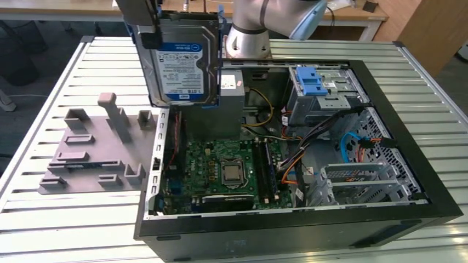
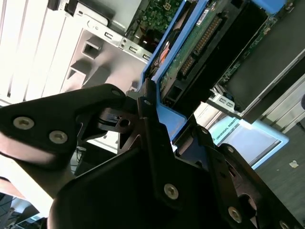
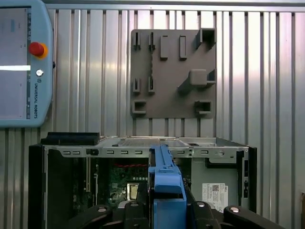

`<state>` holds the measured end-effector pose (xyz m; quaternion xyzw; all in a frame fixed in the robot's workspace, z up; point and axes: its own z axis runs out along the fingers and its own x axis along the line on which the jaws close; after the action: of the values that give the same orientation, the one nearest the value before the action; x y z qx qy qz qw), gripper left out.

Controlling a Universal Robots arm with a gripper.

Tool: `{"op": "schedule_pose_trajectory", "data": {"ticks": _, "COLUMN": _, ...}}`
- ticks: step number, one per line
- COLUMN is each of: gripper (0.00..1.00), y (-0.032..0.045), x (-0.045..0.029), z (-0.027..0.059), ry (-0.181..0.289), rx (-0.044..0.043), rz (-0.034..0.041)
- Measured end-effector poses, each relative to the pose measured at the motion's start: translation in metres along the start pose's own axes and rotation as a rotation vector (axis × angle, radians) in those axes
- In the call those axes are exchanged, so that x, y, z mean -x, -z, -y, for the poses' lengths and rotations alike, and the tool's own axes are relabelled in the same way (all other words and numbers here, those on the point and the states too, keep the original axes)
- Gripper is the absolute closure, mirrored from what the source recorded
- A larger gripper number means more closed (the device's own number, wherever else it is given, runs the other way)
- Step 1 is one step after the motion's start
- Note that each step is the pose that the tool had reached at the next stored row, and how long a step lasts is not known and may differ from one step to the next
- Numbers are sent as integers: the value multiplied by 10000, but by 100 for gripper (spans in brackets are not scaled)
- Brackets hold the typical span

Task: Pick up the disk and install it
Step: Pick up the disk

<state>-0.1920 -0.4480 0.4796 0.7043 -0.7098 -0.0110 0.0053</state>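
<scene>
While the gripper (image 2: 167, 119) has its jaws clamped on the blue carrier of the disk (image 1: 183, 60), the drive hangs upright over the open case's (image 1: 292, 230) far corner (exterior view's left); holding it square to the drive cage (image 1: 325, 99) should ease seating.

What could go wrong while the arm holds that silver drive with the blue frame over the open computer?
1. The silver hard drive in its blue plastic carrier hangs upright in the black gripper, clamped by one end; it might slip onto the green motherboard.
2. A loose blue cable curves beside the grey metal cage with a blue latch; it could snag the drive.
</scene>
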Motion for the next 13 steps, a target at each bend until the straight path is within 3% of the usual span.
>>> {"op": "schedule_pose_trajectory", "data": {"ticks": 13, "gripper": 64, "y": -14, "x": -3, "z": 265, "ry": -1, "rx": 0, "rz": 0}}
